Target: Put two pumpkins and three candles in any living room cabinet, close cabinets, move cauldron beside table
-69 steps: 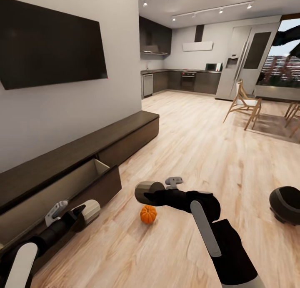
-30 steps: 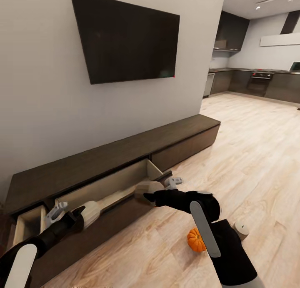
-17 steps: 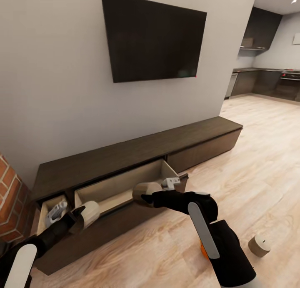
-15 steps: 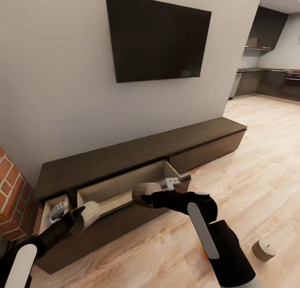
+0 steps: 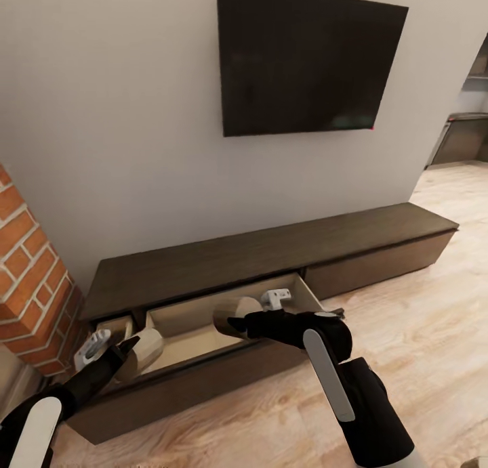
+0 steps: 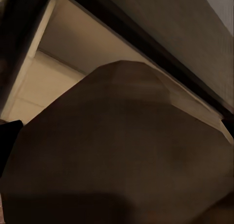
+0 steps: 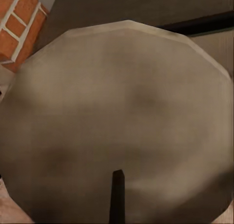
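Each gripper, left [image 5: 112, 349] and right [image 5: 254, 312], grasps a candle [image 5: 229, 313] at lower centre, over the cabinet's [image 5: 271, 251] open drawer [image 5: 196, 326]. Lower both well inside before you let go.

Head view down over the open cabinet [image 5: 224, 268]; both wrist views (very close) on held candles, cabinet behind.

The cabinet [image 5: 271, 251] has its wide drawer [image 5: 203, 326] pulled out, top open and its pale floor bare. Its raised front panel blocks a low approach. A brick column [image 5: 27, 278] crowds one end, while wood floor [image 5: 420, 346] lies open alongside.
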`<state>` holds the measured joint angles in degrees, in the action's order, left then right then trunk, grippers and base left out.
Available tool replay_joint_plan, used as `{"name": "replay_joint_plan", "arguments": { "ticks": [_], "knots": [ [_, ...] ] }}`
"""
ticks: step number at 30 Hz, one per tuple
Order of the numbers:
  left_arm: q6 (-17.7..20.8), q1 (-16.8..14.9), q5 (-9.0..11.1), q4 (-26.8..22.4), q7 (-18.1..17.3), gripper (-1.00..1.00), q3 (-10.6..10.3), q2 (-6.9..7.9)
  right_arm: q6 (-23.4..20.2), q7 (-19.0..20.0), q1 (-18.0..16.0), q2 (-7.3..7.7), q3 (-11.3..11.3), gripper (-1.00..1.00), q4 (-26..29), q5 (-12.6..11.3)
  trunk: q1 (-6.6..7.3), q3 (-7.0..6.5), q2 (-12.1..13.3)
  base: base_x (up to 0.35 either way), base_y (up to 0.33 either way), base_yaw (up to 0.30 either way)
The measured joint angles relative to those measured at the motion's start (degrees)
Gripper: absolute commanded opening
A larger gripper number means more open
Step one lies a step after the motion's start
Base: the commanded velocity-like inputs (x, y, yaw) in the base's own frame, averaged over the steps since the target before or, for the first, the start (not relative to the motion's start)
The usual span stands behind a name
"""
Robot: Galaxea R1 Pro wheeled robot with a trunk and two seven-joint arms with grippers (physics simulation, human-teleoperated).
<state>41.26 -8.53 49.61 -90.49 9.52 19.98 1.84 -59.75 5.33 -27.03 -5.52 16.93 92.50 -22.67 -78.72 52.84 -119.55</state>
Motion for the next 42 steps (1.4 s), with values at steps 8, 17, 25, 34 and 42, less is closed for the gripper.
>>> {"name": "replay_joint_plan", "arguments": {
  "ticks": [8, 17, 25, 34, 42],
  "knots": [
    [0.1, -0.1, -0.4, 0.8, 0.5, -1.00, -0.6, -0.25, 0.0, 0.0, 0.0, 0.00, 0.0, -1.00, 0.0, 0.0, -0.01, 0.00, 0.0, 0.010, -0.004, 0.300],
    [0.2, -0.6, -0.3, 1.4, 0.6, -1.00, -4.9, 0.02, 0.0, -0.1, 0.0, 0.30, -0.6, -1.00, 0.0, -0.3, 0.00, 0.09, 0.0, 0.028, -0.009, 0.300],
    [0.1, -0.7, -0.4, 1.4, 0.5, -1.00, -5.3, -0.01, 0.1, -0.4, 0.0, 0.32, -0.6, -1.00, 0.0, 0.1, 0.00, 0.11, 0.0, 0.127, -0.056, 0.300],
    [0.0, -0.7, -0.3, 1.4, 0.3, -1.00, -5.4, -0.23, 0.3, -0.3, 0.2, 0.49, -1.3, -1.00, 0.0, -0.3, 0.02, 0.11, 0.0, 0.069, -0.057, 0.140],
    [0.0, -0.7, -0.4, 1.4, 0.3, -1.00, -5.4, -0.41, 0.5, 0.2, 0.6, 5.30, -1.3, -1.00, 0.0, -0.6, 0.00, 0.11, 0.0, 0.060, -0.044, 0.001]
  ]
}}
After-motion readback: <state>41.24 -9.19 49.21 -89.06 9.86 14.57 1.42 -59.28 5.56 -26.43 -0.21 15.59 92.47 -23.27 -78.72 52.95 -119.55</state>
